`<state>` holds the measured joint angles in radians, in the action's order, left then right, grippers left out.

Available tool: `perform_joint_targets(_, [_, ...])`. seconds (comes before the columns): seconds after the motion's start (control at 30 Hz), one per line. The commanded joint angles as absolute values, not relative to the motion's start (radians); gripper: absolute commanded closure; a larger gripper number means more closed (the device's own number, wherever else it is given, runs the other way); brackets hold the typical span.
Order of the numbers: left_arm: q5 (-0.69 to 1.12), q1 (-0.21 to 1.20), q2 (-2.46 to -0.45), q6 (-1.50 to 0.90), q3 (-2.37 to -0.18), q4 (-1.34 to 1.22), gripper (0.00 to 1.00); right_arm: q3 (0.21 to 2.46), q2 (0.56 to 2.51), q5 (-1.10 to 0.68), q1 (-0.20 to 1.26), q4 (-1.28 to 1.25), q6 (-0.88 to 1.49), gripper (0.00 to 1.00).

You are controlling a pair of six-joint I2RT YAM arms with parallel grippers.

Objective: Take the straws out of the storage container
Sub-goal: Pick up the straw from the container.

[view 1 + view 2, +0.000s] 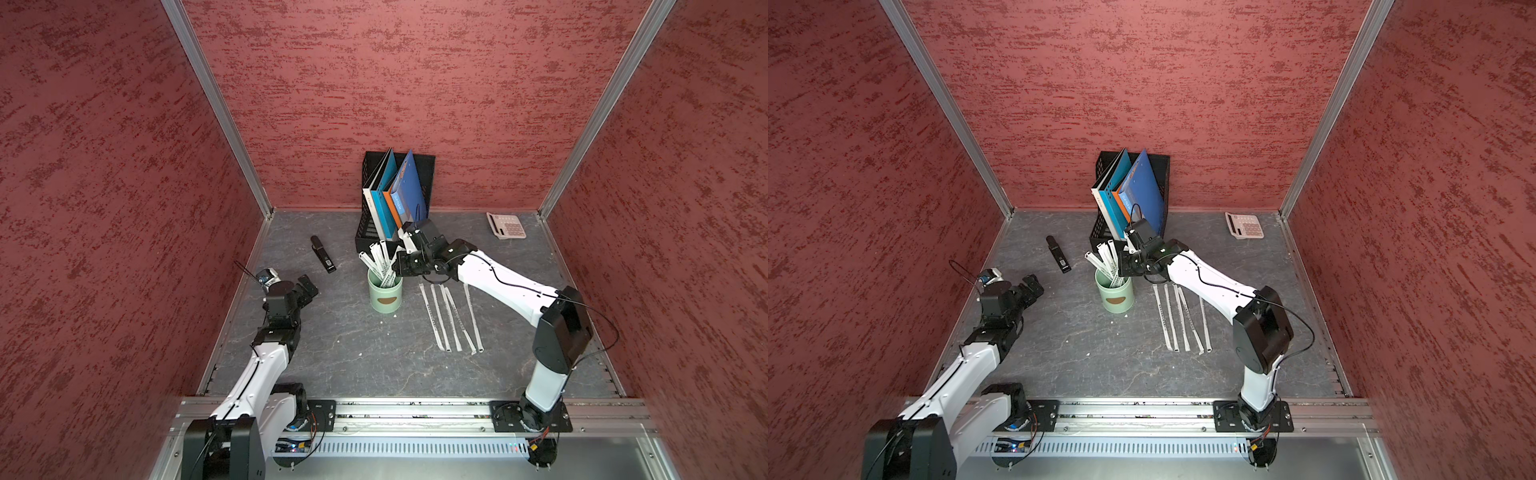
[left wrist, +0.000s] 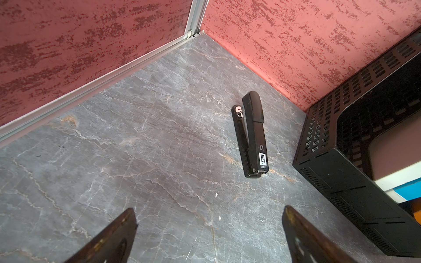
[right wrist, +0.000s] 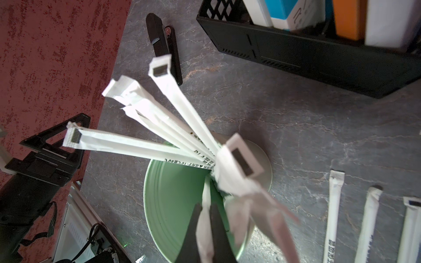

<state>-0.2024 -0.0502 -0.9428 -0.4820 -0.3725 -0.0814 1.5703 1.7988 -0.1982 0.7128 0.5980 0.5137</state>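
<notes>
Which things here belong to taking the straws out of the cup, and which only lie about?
For the job: straws, some already laid on the table; cup; right gripper, shut on one straw.
Lying about: stapler; file rack with folders; white keypad device; left gripper, open, idle.
</notes>
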Motion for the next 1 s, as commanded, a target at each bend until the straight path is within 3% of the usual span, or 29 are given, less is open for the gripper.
perform_joint_targets(0.0, [-0.193,-0.056,-0.946,-0.484,-0.399,-0.075,0.0,1.61,1.727,-0.198,0.719,0.626,0.488,0.97])
perform_joint_targets(0.57, [-0.193,-0.057,-0.948,-0.485,-0.4,-0.073,0.0,1.727,1.521,-0.144,0.705,0.881,0.359,0.99])
perform_joint_targets(0.97, [-0.194,-0.057,-0.946,-0.485,-0.399,-0.075,0.01,1.811,1.401,0.149,0.643,1.277,0.288,1.0])
